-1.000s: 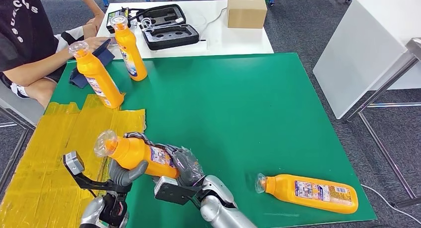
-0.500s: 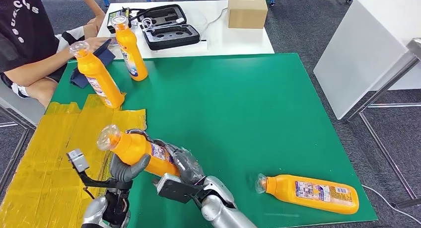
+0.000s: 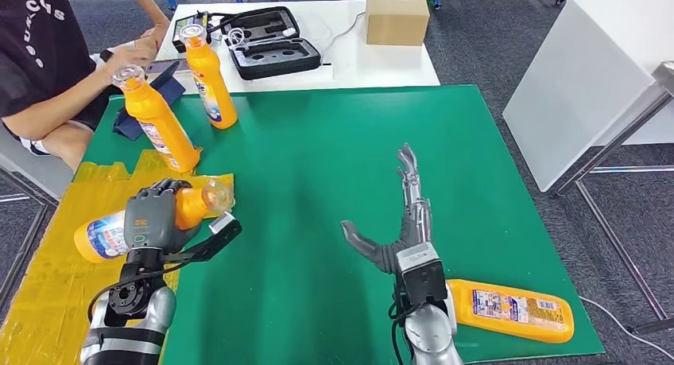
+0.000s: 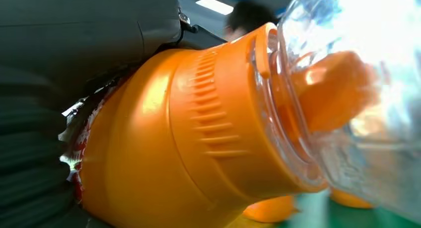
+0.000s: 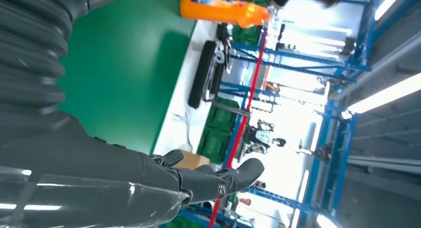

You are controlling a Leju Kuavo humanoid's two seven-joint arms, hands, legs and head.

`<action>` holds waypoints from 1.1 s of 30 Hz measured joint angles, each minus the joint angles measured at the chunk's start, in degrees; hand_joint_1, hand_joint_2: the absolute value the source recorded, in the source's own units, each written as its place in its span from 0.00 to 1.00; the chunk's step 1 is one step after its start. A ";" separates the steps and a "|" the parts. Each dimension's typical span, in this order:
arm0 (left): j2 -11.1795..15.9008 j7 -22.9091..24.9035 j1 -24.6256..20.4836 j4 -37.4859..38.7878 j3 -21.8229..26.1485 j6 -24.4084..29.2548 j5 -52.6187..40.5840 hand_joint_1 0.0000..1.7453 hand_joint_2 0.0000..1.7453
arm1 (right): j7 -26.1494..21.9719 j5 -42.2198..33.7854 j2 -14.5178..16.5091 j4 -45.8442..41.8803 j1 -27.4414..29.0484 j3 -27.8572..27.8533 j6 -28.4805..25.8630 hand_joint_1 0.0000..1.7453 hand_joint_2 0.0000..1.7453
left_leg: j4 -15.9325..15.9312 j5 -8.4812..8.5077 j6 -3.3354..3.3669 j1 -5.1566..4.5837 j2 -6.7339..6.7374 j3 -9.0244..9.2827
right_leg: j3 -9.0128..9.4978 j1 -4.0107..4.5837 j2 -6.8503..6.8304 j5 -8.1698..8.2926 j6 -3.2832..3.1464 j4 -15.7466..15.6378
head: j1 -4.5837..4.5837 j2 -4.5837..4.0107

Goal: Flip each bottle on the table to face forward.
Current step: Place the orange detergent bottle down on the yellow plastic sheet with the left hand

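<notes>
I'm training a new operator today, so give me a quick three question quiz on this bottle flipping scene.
1. True or false: the right robot hand holds a bottle.
2. How many orange bottles stand upright at the far left of the green mat?
3. Multiple choice: the bottle in the left robot hand hangs over
A. the yellow taped patch
B. the cardboard box
C. the black case

Key:
1. False. It is open with fingers spread above the mat; a bottle lying on its side rests near it.
2. Two: one at the tape's edge, one behind it.
3. A. The held bottle is tipped sideways.
</notes>
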 joint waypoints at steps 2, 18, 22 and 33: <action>1.97 4.54 -0.31 0.40 -1.65 -0.60 0.02 1.00 1.00 | -0.07 0.56 -0.04 -1.20 0.40 -0.98 -0.58 0.00 1.00 | 0.00 0.00 0.00 0.01 0.02 0.00 | -0.01 0.01 0.00 0.00 0.00 0.00 | -0.01 0.00; 3.86 -0.29 -0.90 5.13 -4.13 -4.51 0.06 0.66 1.00 | 0.10 2.41 -0.35 -3.59 1.55 -5.34 -1.37 0.00 1.00 | 0.00 0.00 0.00 -0.02 -0.01 -0.01 | 0.00 -0.02 0.00 -0.01 0.00 0.00 | -0.01 0.00; 2.18 -2.33 -1.00 7.82 -2.95 -4.65 0.30 0.33 1.00 | 0.11 3.11 -0.35 -3.58 1.54 -5.69 -1.32 0.00 1.00 | 0.00 0.00 0.00 -0.01 -0.01 -0.01 | 0.00 -0.01 0.00 -0.01 0.00 0.00 | -0.01 0.00; 0.32 -2.08 -2.29 13.74 -1.21 -6.70 0.30 0.00 1.00 | 0.25 3.75 -0.35 -3.56 1.52 -6.27 -1.06 0.00 1.00 | 0.00 0.00 0.00 -0.01 -0.02 -0.01 | 0.02 -0.01 -0.01 -0.01 0.00 0.00 | -0.01 0.00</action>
